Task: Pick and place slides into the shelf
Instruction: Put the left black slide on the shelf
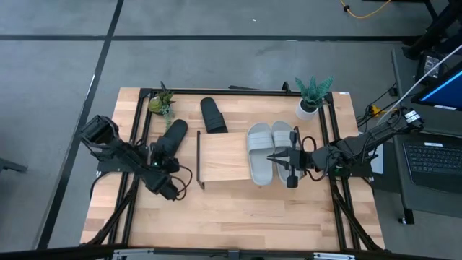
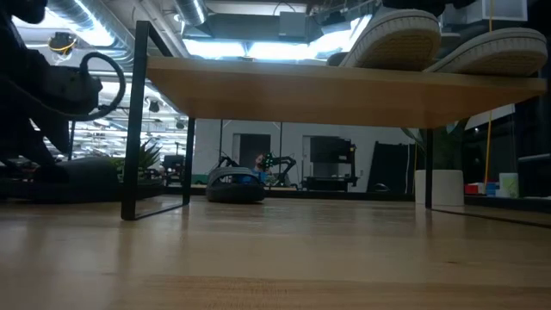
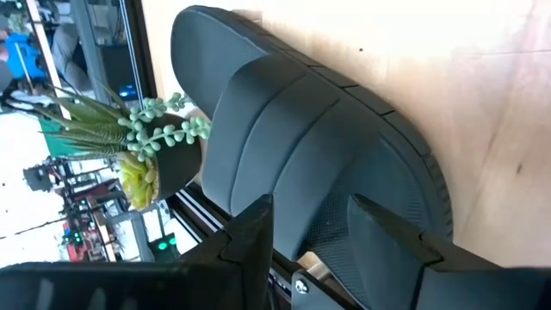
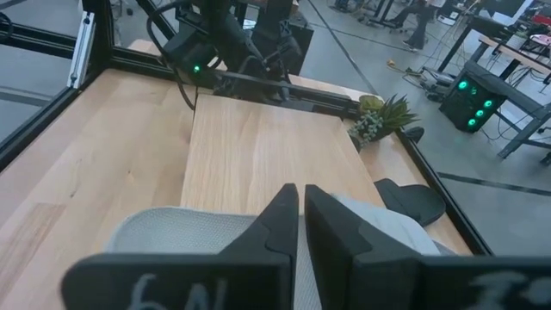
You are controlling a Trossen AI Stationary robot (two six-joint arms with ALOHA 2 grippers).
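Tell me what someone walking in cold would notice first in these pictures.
Most striking is the pair of light grey slides lying side by side on the right end of the shelf, with the right gripper right over them, fingers nearly together. Left of the shelf, the left gripper stands open over a black slide on the table, next to a small green plant. A second black slide lies behind the shelf.
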